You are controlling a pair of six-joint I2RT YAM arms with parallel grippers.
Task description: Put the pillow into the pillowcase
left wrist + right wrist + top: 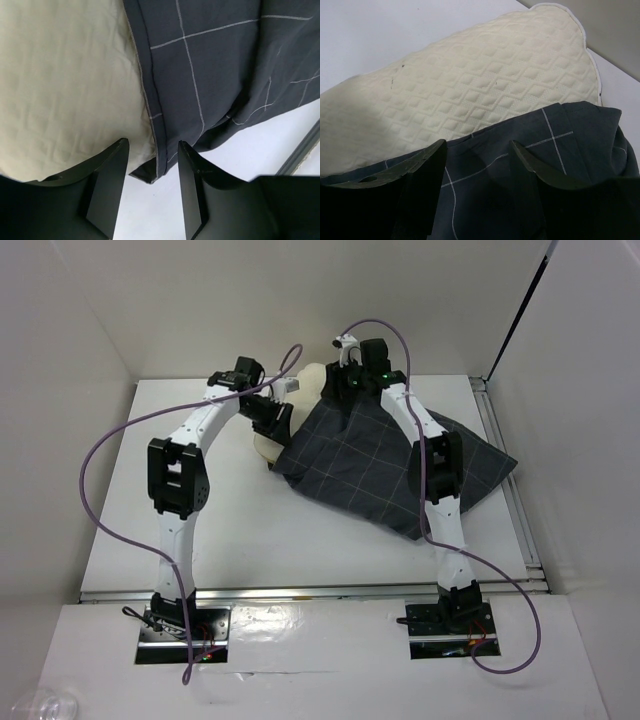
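The pillow [470, 85] lies at the far side of the table [250, 530], and part of it is covered by the pillowcase [390, 465]. The pale, quilted end of the pillow sticks out past the dark cloth's edge. The left hand [152, 150] is open a small way. Its two black fingers [107, 185] stand apart, and the stitched edge of the pillowcase runs down between them. A corner of the pillow sits just beside the left finger, and a bit of dark cloth peeks out under that corner. White table shows in the gap lower down, so this hand is not squeezing anything. The right hand [477, 147] is over the pillowcase, close to its edge, with the pillow just past its fingertips. Its fingers are also partly apart, with checked cloth filling the space between them. I cannot tell if it is pinching the cloth or only resting on it. From above, the left hand is at the left side of the pillowcase's edge, and the right hand is at the far corner, where the cloth rises up to a peak. The rest of the pillowcase spreads out wrinkled toward the right side of the table. There is one pillow, one pillowcase and two hands, one on each arm.
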